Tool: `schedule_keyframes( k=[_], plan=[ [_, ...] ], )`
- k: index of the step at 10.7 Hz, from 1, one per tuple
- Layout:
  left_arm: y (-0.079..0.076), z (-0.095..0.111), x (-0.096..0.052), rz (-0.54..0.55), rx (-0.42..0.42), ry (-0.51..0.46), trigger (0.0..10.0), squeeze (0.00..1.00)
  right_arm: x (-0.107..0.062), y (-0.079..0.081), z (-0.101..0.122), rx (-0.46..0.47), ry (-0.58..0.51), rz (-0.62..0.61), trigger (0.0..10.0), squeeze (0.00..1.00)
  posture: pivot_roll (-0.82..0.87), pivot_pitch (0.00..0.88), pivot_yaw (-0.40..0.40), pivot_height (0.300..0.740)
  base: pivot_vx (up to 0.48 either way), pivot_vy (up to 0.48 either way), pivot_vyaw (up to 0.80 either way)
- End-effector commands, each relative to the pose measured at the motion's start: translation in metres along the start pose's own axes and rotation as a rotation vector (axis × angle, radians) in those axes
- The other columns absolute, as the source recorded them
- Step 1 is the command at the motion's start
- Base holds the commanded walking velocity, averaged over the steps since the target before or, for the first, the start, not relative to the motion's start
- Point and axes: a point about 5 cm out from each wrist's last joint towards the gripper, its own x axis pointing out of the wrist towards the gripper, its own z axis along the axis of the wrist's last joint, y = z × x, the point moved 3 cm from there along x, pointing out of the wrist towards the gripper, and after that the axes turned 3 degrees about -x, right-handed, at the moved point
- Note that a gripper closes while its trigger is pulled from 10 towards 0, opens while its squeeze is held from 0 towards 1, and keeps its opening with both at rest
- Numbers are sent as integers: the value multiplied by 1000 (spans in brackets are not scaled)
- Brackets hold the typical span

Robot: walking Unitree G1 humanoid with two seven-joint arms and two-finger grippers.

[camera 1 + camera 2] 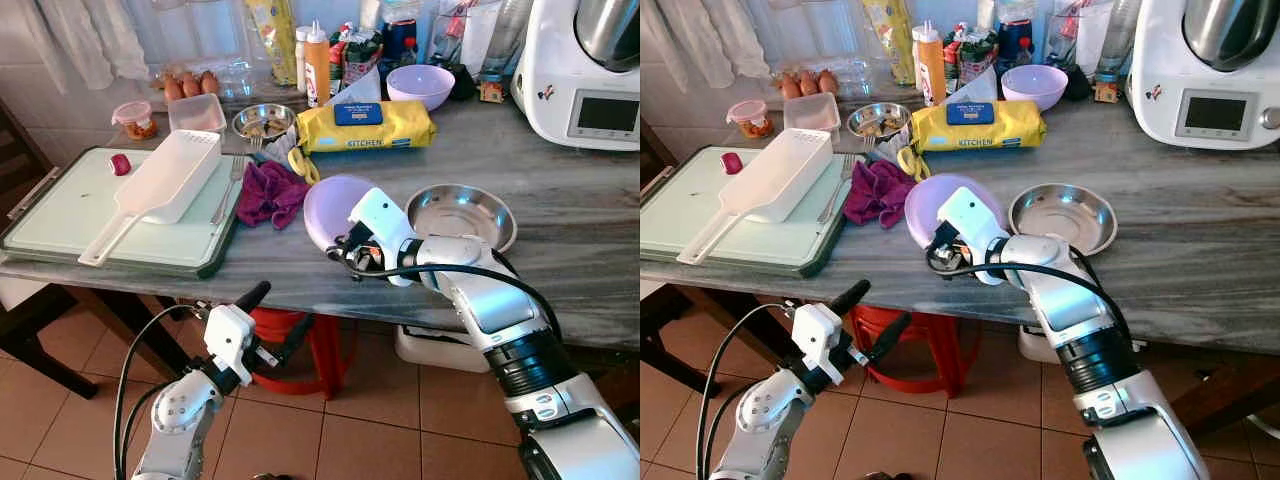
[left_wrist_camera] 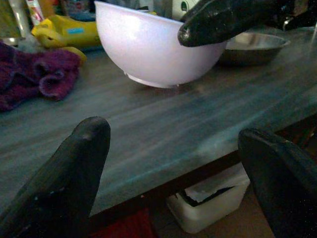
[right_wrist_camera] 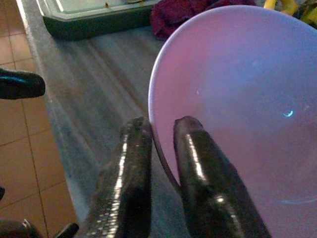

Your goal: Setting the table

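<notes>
The right gripper [image 3: 161, 144] pinches the near rim of the lilac bowl [image 1: 335, 205], one finger inside the wall and one outside, closed tight so the bowl can be lifted or slid by its edge. The bowl sits close to the counter's [image 1: 560, 210] front edge, tipped a little on its base, it seems, beside the steel dish [image 1: 462, 213] and the purple cloth [image 1: 268, 192]. The left gripper [image 1: 270, 320] hangs below the counter's front edge, fingers spread wide and empty, apparently waiting.

bowl [image 1: 330, 208] lilac | cloth [image 1: 270, 193] purple | counter [image 1: 560, 200] grey-veined | pack [image 1: 365, 126] yellow
</notes>
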Motion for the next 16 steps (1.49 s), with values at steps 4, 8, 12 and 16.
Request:
schedule_keyframes(
  k=[4, 8, 12, 16],
  plan=[
    [1, -4, -1, -14, -2, 8, 10000, 0, -4, -14, 19, -44, -53, -89, 10000, 1000, -137, 102, 84, 740, 0, 0, 0],
    [2, 4, 1, -9, 5, -27, 10000, 0, -22, -28, 42, -11, -247, -310, 10000, 1000, -139, 97, 83, 740, 0, 0, 0],
    [3, 23, 11, -7, 13, -88, 10000, 0, -68, -55, 12, -44, -247, -779, 10000, 1000, -169, 107, 98, 740, 0, 0, 0],
    [-2, 37, 17, -18, 16, -111, 10000, 0, -93, -76, -23, -1, -107, -903, 10000, 1000, -184, 113, 95, 740, 0, 0, 0]
  ],
)
